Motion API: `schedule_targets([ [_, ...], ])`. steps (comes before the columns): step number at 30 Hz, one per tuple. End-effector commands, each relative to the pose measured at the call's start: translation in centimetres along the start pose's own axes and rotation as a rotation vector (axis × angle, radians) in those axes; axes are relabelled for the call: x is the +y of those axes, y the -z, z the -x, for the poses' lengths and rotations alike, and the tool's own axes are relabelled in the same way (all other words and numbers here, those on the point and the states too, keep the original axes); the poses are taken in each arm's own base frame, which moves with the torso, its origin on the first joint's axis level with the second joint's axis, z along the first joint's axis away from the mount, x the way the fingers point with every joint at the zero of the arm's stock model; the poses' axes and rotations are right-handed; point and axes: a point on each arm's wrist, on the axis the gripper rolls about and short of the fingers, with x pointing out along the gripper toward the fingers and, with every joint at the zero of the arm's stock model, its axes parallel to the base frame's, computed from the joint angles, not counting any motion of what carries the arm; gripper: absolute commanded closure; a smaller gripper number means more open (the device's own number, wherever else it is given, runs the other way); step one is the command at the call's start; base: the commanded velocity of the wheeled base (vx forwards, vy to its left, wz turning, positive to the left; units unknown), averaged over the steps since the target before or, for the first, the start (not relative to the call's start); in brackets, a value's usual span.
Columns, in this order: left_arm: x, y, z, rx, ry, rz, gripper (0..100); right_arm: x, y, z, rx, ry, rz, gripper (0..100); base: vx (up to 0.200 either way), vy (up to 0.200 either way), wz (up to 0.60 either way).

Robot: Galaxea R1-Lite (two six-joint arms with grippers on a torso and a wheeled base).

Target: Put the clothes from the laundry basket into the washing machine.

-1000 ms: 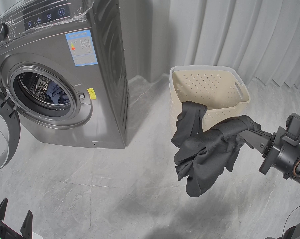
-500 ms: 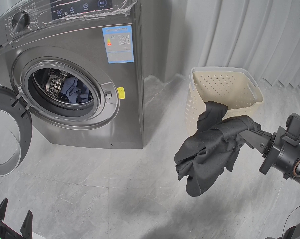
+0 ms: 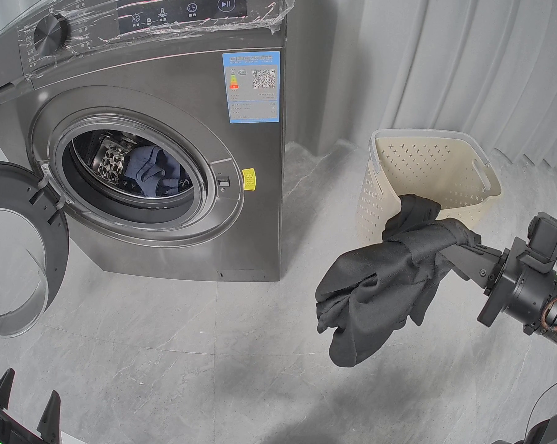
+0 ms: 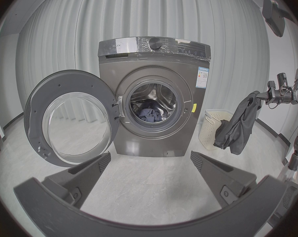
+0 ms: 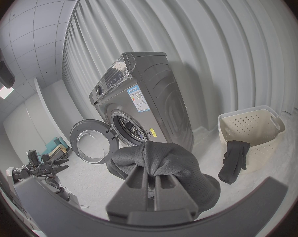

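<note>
My right gripper is shut on a dark grey garment, which hangs in a bunch above the floor, to the right of the washing machine. In the right wrist view the fingers pinch the garment's top fold. The cream laundry basket stands just behind it, with another dark piece draped over its front rim. The machine's round door stands wide open. Blue clothes lie in the drum. My left gripper is low at the near left, open and holding nothing.
Pale curtains hang behind the basket and the machine. Bare grey floor tiles stretch between me and the machine's front. The open door juts out toward the left side of that floor.
The whole head view has shifted, so the camera has moved: machine and basket now sit further right in the picture. My right gripper still holds the garment in the same pose.
</note>
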Motion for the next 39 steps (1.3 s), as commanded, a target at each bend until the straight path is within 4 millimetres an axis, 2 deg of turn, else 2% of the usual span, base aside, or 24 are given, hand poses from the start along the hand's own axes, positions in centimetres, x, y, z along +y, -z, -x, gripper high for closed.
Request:
schedule_targets([
  [1, 0.01, 0.47, -0.04, 0.006, -0.001, -0.001, 0, 0.02, -0.08, -0.06, -0.003, -0.001, 0.0, 100, 0.0, 0.2, 0.0],
  [35, 0.02, 0.47, -0.04, 0.006, -0.005, 0.01, 0, -0.03, -0.04, -0.04, -0.002, 0.006, 0.001, 100, 0.0, 0.2, 0.0],
  [39, 0.02, 0.47, -0.04, 0.006, -0.005, 0.01, 0, -0.04, -0.11, 0.02, -0.005, 0.007, 0.001, 100, 0.0, 0.0, 0.0],
])
